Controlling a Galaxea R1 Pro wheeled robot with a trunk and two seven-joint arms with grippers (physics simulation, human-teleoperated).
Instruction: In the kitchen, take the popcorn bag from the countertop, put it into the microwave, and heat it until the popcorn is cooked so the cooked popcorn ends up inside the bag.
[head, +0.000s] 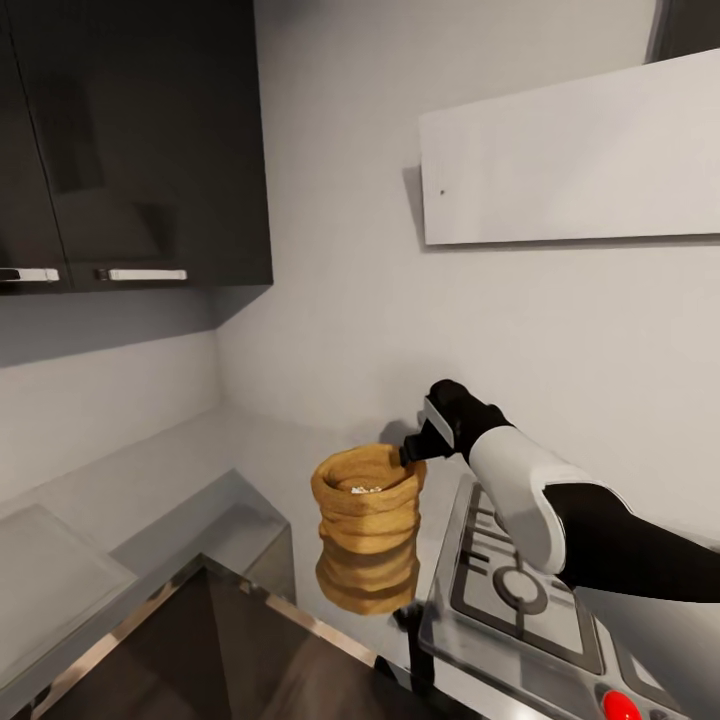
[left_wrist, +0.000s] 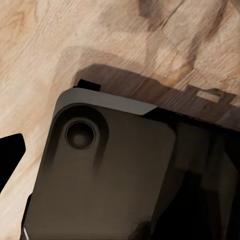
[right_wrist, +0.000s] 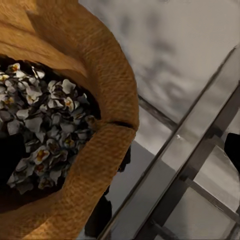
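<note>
A grey kitchen corner lies ahead of you: pale walls, dark upper cabinets (head: 140, 140), and a mirror-bright steel tabletop (head: 120, 500) that doubles whatever is above it.

The bag (head: 368, 500) stands upright at the near edge of that tabletop, just beside the cooktop (head: 520, 590), with its reflection directly under it. Inside it you can see pale, opened popcorn (right_wrist: 40, 120) heaped below the rolled rim.

Your right end effector (head: 412, 452) is at the rim on the cooktop side, and it is open, with that edge of paper between its fingers; one dark finger (right_wrist: 102, 217) is inside the bag's mouth, the other out over the cooktop. The left end effector is not something you can judge here: the left wrist view looks down at the wood floor (left_wrist: 40, 50) and a dark rounded part of the robot (left_wrist: 105, 170).

The risks, as I judge them: your open fingers straddle the sack's soft rim, so a quick swing or a wrist roll could tilt it and spill the popcorn. The paper could also slip from the pinch once the fingers close. The mirror surface may mislead you about height, so lower slowly. The microwave is out of sight, so turn gently.
</note>
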